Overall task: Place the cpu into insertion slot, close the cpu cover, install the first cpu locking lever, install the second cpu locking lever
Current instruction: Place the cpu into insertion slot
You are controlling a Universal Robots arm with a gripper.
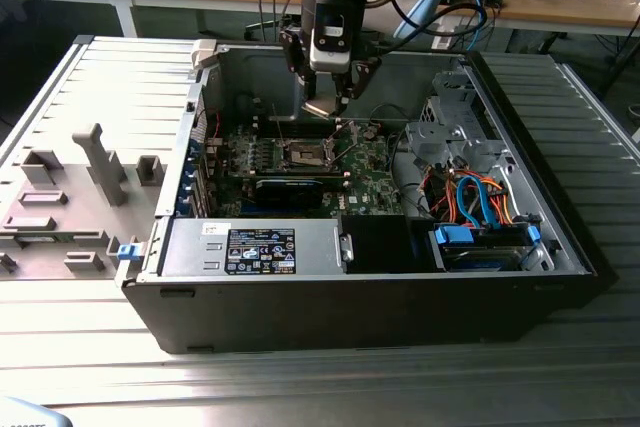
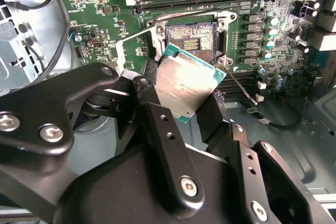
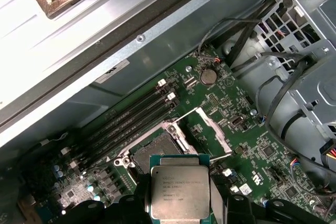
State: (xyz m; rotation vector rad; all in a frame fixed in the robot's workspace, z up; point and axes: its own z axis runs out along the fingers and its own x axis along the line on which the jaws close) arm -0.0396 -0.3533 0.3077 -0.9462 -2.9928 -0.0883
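Grip: I see the gripper (image 1: 330, 105) pinching the cpu (image 2: 185, 83) by its edges;
First wrist view: cpu cover (image 3: 216, 132) stands open;
Cpu: silver-grey top, green rim, faint print

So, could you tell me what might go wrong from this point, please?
The cpu, clamped in the gripper, hangs above the open socket; a skewed set-down might damage it. The raised cpu cover and loose lever stand close by, so the gripper could snag them.
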